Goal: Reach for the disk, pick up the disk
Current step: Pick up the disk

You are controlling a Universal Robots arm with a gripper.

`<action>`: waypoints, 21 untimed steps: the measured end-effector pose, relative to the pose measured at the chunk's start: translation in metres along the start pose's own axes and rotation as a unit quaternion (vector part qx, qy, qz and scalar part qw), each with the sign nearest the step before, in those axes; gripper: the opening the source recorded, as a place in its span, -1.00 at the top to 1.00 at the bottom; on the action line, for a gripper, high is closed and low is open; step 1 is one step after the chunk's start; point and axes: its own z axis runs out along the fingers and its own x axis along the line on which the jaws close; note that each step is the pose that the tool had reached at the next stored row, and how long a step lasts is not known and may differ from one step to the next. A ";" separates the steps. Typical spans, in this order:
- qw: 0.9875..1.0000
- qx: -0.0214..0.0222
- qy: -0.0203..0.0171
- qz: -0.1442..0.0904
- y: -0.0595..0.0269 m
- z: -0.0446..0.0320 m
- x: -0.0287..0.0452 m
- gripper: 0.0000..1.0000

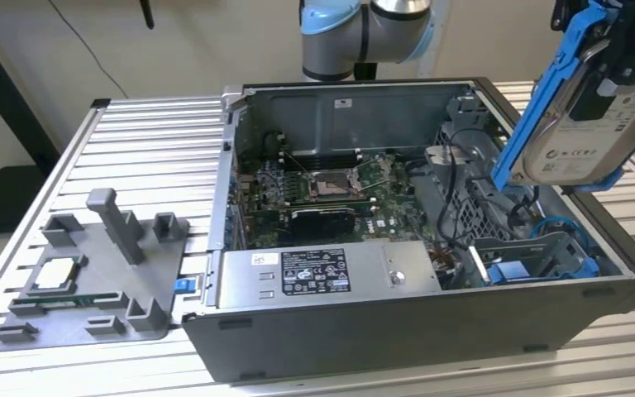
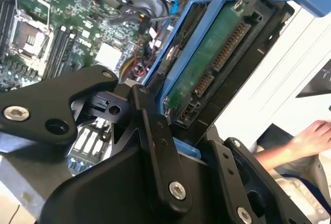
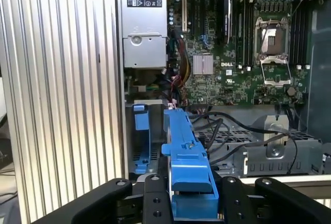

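The disk (image 1: pixel 582 132), a silver-grey drive with a white label in a bright blue bracket, hangs tilted in the air above the open computer case (image 1: pixel 406 331), at the exterior view's upper right. My gripper (image 1: pixel 604 78) is shut on the disk from above. In the second wrist view the disk's green circuit side (image 2: pixel 217 53) sits between the black fingers (image 2: pixel 155 146). In the first wrist view the blue bracket (image 3: pixel 187 164) is clamped between the two fingers (image 3: pixel 155 200).
Below the disk lies the case's drive cage (image 1: pixel 538 256), with cables and blue parts. The motherboard (image 1: pixel 329 182) and power supply (image 1: pixel 317 273) fill the case. A grey fixture (image 1: pixel 97 273) stands on the ribbed table at the exterior view's left. A person's hand (image 2: pixel 310 136) is near.
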 end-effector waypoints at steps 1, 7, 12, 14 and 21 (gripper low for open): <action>1.000 0.000 0.000 0.000 0.0000 0.0007 0.0020 1.00; 1.000 0.000 0.000 0.000 0.0024 0.0098 0.0068 1.00; 1.000 0.000 0.000 0.000 0.0030 0.0188 0.0073 1.00; 1.000 0.000 0.000 -0.001 0.0032 0.0223 0.0084 1.00; 1.000 0.000 0.000 -0.005 0.0020 0.0349 0.0165 1.00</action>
